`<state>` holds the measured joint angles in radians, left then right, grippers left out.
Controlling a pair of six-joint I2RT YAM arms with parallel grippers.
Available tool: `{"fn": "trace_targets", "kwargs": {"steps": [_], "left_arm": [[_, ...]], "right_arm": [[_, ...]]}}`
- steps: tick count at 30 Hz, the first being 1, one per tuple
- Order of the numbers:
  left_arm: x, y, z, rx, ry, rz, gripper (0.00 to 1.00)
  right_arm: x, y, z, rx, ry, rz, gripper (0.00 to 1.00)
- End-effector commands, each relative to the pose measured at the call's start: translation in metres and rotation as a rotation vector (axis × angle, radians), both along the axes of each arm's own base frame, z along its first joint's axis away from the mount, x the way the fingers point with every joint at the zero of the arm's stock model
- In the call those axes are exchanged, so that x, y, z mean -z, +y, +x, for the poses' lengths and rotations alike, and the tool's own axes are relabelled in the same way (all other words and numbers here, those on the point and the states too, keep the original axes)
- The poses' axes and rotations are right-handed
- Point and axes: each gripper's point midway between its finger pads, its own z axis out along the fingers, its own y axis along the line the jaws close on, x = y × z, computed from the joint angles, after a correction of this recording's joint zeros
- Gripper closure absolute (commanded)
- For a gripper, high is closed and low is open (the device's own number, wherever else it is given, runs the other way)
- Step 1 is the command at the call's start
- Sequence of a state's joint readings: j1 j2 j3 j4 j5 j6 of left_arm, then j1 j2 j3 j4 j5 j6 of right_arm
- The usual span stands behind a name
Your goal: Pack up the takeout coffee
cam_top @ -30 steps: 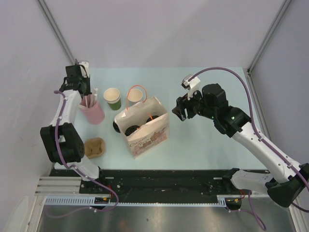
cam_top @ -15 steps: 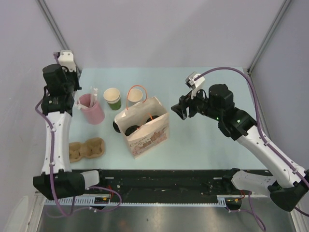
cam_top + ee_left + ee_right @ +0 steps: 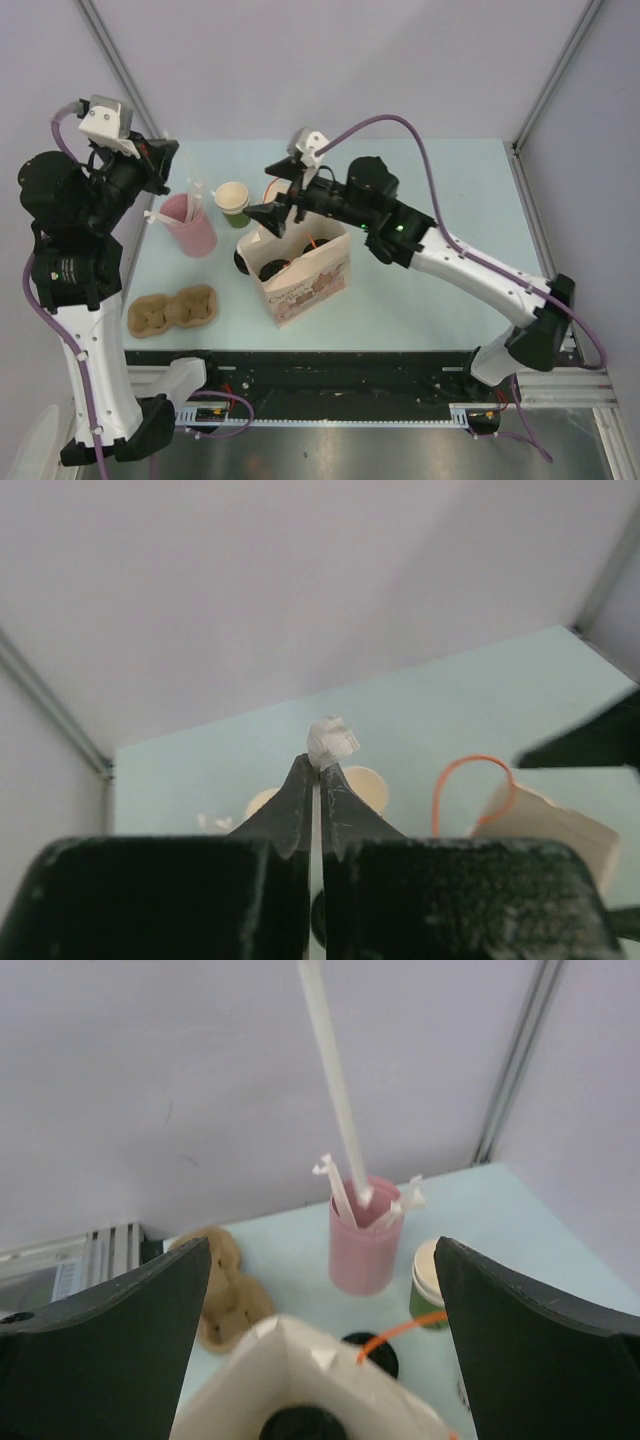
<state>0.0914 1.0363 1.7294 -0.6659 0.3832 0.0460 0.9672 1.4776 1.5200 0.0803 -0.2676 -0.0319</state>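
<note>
Overhead we log the green-sided paper cup [image 3: 233,203] standing open-topped, cream inside, on the pale green table [image 3: 430,270] toward its far edge, left of centre, just beside the pink cup of white straws [image 3: 190,222]. The white-sided paper cup [image 3: 276,190] next to it shows only a sliver under the right arm. One round black plastic lid [image 3: 243,262] lies flat on the table against the left side of the upright beige paper bag with orange handles [image 3: 305,275], which stands mid-table. A dark round shape [image 3: 272,268] sits in the bag's mouth; we cannot identify it. A brown moulded-pulp cup carrier [image 3: 172,310] lies near the near-left corner. The overhead view resolves neither grip; the wrist views do. Left wrist view: the left gripper [image 3: 320,765] is pinched tight on the crumpled tip of one long white straw [image 3: 330,1070]. Right wrist view: that straw hangs clear above the pink cup's mouth, and the right gripper [image 3: 322,1260] hangs above the bag mouth, fingers spread wide, holding nothing.
</note>
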Motion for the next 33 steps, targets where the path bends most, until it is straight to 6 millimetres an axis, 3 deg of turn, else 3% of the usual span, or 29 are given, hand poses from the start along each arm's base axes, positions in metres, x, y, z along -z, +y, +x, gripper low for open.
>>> {"fn": "trace_targets", "kwargs": {"steps": [1,3,4,5,8,10,11,12,13,16,17,19,20,22,23,24,25,26,30,33], "left_arm": [[0.033,-0.043,-0.025,0.242,0.145,-0.047,0.99],[0.033,-0.045,-0.031,0.254,0.137,-0.033,1.0],[0.031,-0.045,-0.035,0.255,0.134,-0.028,1.0],[0.031,-0.046,-0.039,0.259,0.131,-0.025,1.0],[0.031,-0.049,-0.045,0.277,0.132,-0.018,0.99],[0.032,-0.048,-0.046,0.276,0.133,-0.009,1.0],[0.033,-0.048,-0.046,0.275,0.133,-0.005,1.0],[0.033,-0.048,-0.047,0.278,0.131,-0.001,1.0],[0.035,-0.048,-0.047,0.277,0.135,-0.001,1.0],[0.034,-0.046,-0.048,0.268,0.126,0.009,1.0],[0.034,-0.044,-0.047,0.256,0.126,0.011,1.0],[0.034,-0.042,-0.045,0.237,0.125,0.016,1.0],[0.034,-0.038,-0.042,0.215,0.124,0.023,1.0],[0.032,-0.032,-0.039,0.183,0.119,0.03,1.0],[0.033,-0.026,-0.036,0.145,0.119,0.04,0.89],[0.032,-0.023,-0.035,0.126,0.113,0.047,0.46],[0.031,-0.021,-0.034,0.113,0.11,0.051,0.27],[0.031,-0.013,-0.031,0.073,0.107,0.063,0.0],[0.015,0.004,-0.033,-0.031,0.065,0.078,0.0],[0.015,0.019,-0.027,-0.121,0.072,0.078,0.0]], "right_arm": [[-0.063,0.037,-0.005,-0.01,-0.129,0.175,0.0],[-0.045,0.062,0.005,-0.001,-0.117,0.15,0.0],[-0.058,0.064,0.012,0.024,-0.129,0.173,0.0],[-0.041,0.078,0.021,0.031,-0.121,0.145,0.0],[-0.046,0.091,0.026,0.018,-0.16,0.137,0.0],[-0.03,0.106,0.032,0.003,-0.148,0.106,0.04],[-0.038,0.108,0.033,0.002,-0.15,0.123,0.1],[-0.026,0.115,0.037,-0.003,-0.137,0.102,0.14],[-0.027,0.117,0.037,-0.008,-0.137,0.103,0.18],[-0.029,0.119,0.037,-0.015,-0.14,0.115,0.46],[-0.032,0.118,0.038,-0.012,-0.141,0.125,0.67],[-0.034,0.115,0.037,-0.006,-0.138,0.135,0.94],[-0.037,0.114,0.037,-0.006,-0.138,0.141,1.0],[-0.04,0.112,0.032,-0.029,-0.142,0.144,1.0],[-0.042,0.112,0.03,-0.038,-0.139,0.144,1.0],[-0.046,0.111,0.025,-0.059,-0.132,0.154,1.0],[-0.052,0.108,0.022,-0.067,-0.127,0.166,1.0],[-0.058,0.105,0.018,-0.083,-0.12,0.176,1.0],[-0.086,0.082,0.007,-0.105,-0.064,0.21,1.0],[-0.107,0.049,-0.001,-0.081,-0.079,0.206,1.0]]}}
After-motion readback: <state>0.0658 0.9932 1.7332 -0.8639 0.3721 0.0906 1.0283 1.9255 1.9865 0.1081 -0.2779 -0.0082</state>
